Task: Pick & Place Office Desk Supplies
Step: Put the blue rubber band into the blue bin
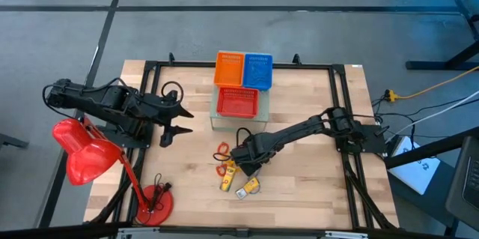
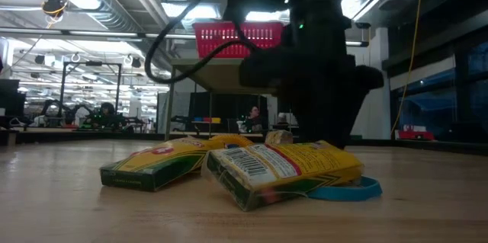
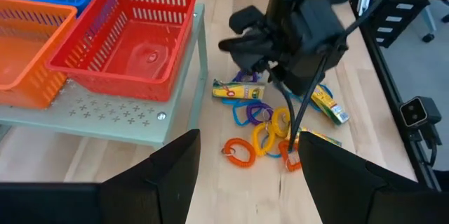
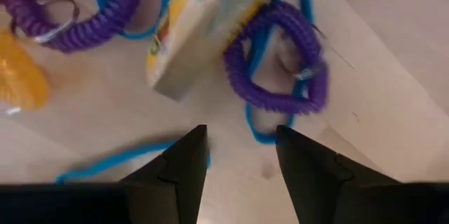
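Observation:
The supplies lie in a small pile on the wooden table: coiled loops in orange, purple, blue and yellow, plus small yellow boxes. My right gripper hangs open just over the pile, its fingers pointing down at bare wood beside a purple loop and a box. A thin blue loop runs close by one finger. My left gripper waits open near the table's left side, facing the pile.
Orange, blue and red mesh baskets sit on a low grey stand at the far middle. A big red desk lamp stands with its base at the near left. Bare wood lies right of the pile.

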